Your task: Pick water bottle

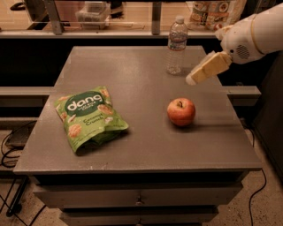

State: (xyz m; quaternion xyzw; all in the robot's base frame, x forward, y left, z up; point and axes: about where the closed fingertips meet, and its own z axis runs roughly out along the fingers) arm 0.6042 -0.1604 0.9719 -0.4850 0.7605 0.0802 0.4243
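Note:
The water bottle (177, 45) is small, clear and ribbed with a white cap. It stands upright near the far right edge of the grey table (132, 79). My gripper (193, 79) comes in from the right on a white arm. Its cream-coloured fingers point down and left. It hangs above the table, just right of the bottle's base and apart from it. It holds nothing.
A red apple (181, 111) lies right of centre, below the gripper. A green snack bag (89, 117) lies on the left half. A shelf with boxes and bags (216, 13) runs behind the table. Drawers sit under the tabletop.

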